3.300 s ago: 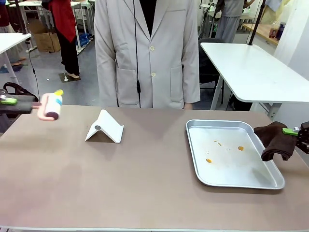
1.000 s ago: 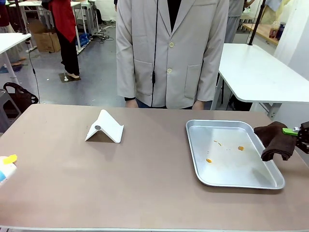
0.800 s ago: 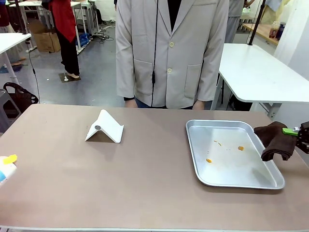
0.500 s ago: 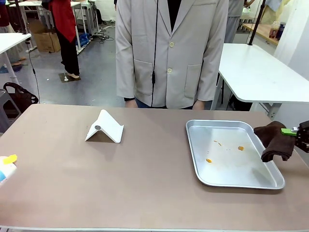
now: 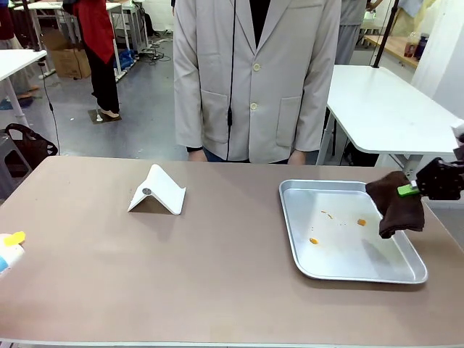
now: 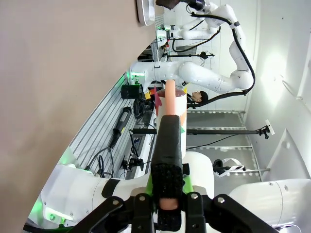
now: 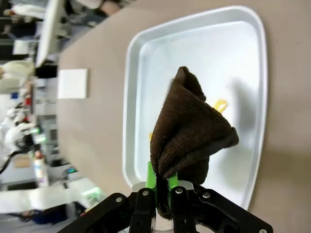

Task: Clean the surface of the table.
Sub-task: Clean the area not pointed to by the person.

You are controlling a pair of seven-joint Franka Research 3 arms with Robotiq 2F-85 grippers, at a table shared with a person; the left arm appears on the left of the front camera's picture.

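The taupe table (image 5: 217, 290) spans the whole front view, and its near half is bare and shows no marks that I can make out. At the near left edge the tip of a pink-handled roller (image 5: 9, 250) pokes in well above the top; the left wrist view shows the left gripper (image 6: 168, 160) clenched on its handle. To the right lies a silver tray (image 5: 362, 279) with a few orange crumbs (image 5: 314, 241) inside (the only dirt I can see). The right gripper (image 5: 409, 190) pinches a brown cloth (image 5: 395, 206) that hangs over the tray's far right corner, off the table. Farther back sits a white folded stand (image 5: 158, 190), and a person (image 5: 254, 80) stands at the far edge. Judging by this, both tools are in hand but wiping has not begun; the whole top is left.
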